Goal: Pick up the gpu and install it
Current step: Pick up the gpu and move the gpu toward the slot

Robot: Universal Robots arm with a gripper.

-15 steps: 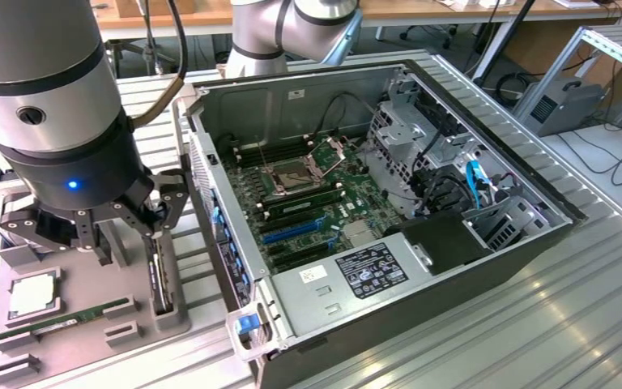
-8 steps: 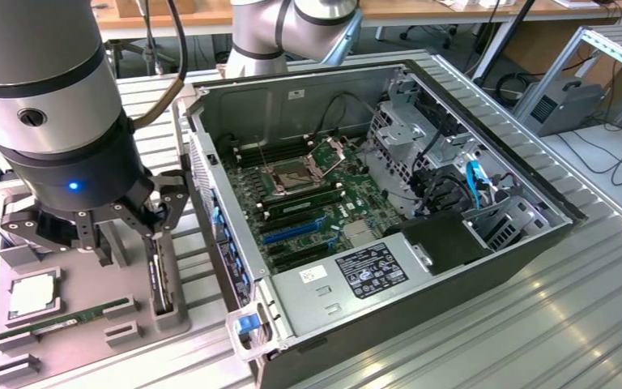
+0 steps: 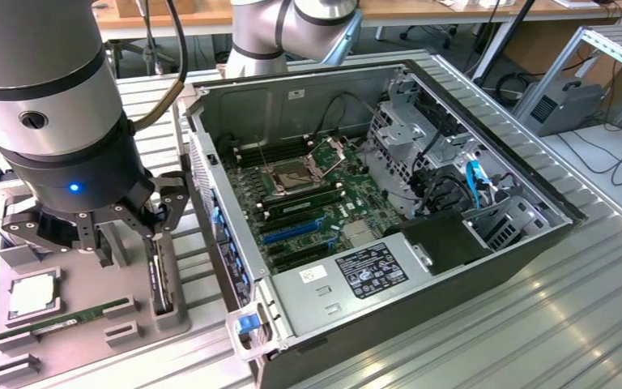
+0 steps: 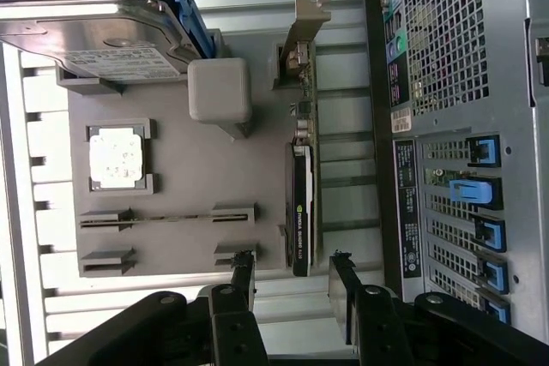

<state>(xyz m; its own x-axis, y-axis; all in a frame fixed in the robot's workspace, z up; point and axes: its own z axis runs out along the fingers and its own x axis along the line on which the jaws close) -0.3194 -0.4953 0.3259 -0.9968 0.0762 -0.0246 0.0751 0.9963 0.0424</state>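
One gripper (image 4: 292, 260) hangs above the grey tray (image 4: 197, 186), jaws spread wide, holding nothing. Gpu (image 4: 300, 186) stands on edge in a slot along the tray's edge, bracket end up, untouched.

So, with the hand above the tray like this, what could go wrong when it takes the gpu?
1. The gpu stands on its thin edge in the tray; if the open hand descends off-centre, a finger may hit or tilt it.
2. The grey block sits close beside the card and could be struck.
3. The computer case is crowded with cables; the card may catch there.
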